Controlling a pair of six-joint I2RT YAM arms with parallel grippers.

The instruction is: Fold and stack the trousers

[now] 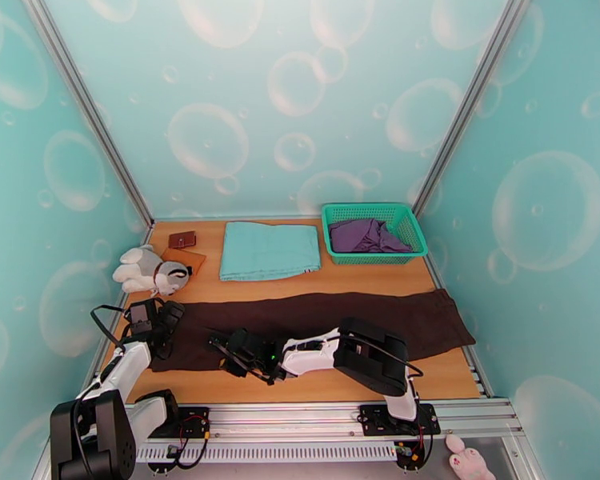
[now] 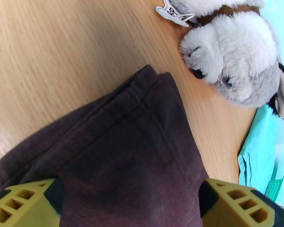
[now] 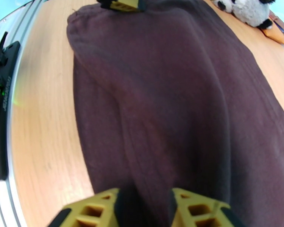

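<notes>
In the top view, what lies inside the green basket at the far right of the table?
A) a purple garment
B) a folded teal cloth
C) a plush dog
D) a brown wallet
A: a purple garment lies crumpled inside the green basket, while the folded teal cloth rests on the table to its left.

We see the trousers (image 1: 316, 314), plain dark brown and of soft matte cloth, lying stretched out as one long band across the lower middle of the top view, two layered edges showing at the left end and a soft lengthwise ridge raised nearby.
</notes>
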